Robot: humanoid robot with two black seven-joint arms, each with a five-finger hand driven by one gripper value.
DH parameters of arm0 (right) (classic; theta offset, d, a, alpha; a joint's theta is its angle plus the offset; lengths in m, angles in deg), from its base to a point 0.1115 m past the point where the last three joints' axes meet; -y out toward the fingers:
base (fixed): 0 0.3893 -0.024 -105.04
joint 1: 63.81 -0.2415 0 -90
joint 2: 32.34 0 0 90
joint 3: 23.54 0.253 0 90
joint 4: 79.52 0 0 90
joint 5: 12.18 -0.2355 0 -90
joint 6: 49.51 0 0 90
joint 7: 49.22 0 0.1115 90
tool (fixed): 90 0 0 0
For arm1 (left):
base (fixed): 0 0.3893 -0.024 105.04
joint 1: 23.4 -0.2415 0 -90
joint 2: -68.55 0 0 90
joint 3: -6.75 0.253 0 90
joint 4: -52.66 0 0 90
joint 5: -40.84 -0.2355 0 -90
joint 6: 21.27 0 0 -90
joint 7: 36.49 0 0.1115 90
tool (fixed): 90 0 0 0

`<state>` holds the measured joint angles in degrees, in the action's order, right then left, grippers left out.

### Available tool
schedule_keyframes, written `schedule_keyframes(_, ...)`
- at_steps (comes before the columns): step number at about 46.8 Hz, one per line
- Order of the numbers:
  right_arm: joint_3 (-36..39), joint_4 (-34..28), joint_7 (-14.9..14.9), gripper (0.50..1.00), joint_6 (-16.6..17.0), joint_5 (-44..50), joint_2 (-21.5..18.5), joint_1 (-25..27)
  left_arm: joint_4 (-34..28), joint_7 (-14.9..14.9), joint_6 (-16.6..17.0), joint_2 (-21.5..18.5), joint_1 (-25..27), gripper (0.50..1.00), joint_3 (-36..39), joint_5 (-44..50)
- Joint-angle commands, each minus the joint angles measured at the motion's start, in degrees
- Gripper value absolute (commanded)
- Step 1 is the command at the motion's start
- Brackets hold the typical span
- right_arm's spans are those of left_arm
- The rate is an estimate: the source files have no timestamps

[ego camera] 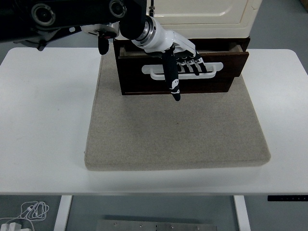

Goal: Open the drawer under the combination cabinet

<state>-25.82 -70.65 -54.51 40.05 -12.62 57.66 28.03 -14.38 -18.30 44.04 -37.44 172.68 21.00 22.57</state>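
Observation:
A cream cabinet (207, 14) stands on a dark brown drawer unit at the back of the grey mat (173, 134). The drawer (226, 79) has a white bar handle (217, 66) and stands pulled out a little, with a dark gap showing along its top. My left hand (187, 66), white with black fingertips, reaches in from the upper left. Its fingers are curled over the handle's middle, and its thumb (172, 79) points down across the drawer front. My right arm is out of view.
The mat lies on the white table (43, 120), and the drawer unit takes up its far end. White table surface lies to the left and right of the mat. A white cable (29, 211) lies on the floor at the lower left.

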Motion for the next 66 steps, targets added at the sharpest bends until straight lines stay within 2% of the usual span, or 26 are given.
schedule_keyframes(1, 0.0, 0.01, 0.01, 0.928, 0.0, 0.0, 0.0, 0.0, -0.02, 0.0, -0.62, -0.26, 0.09, 0.999, -0.11, -0.01)
schedule_keyframes(66, 0.0, 0.01, 0.01, 0.928, 0.0, 0.0, 0.0, 0.0, -3.36, -0.09, -7.21, -2.37, 0.18, 1.0, -3.01, 0.96)
